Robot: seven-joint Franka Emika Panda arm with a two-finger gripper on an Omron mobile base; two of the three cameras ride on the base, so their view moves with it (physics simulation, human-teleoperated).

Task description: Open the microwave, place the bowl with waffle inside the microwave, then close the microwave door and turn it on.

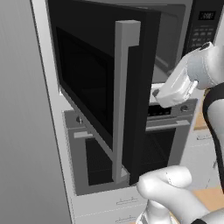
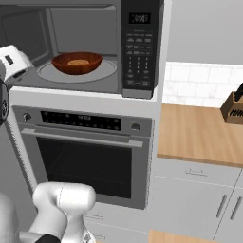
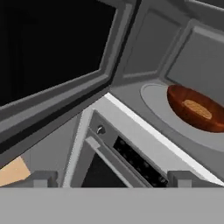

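The bowl with waffle (image 2: 77, 62) sits on the round turntable (image 2: 107, 72) in the middle of the microwave (image 2: 85, 47) cavity, the tan waffle lying flat in the reddish-brown bowl. The microwave door (image 1: 98, 87) stands swung wide open to the left, its long vertical silver handle (image 1: 122, 100) facing the room. The black keypad panel (image 2: 139, 47) runs down the microwave's right side. Below is the steel oven (image 2: 85, 156) with its horizontal handle. The hand (image 3: 111, 177) hovers just outside the cavity's front left, jaws spread wide and empty. A wooden counter (image 2: 199, 135) with a knife block (image 2: 233, 109) lies to the right.
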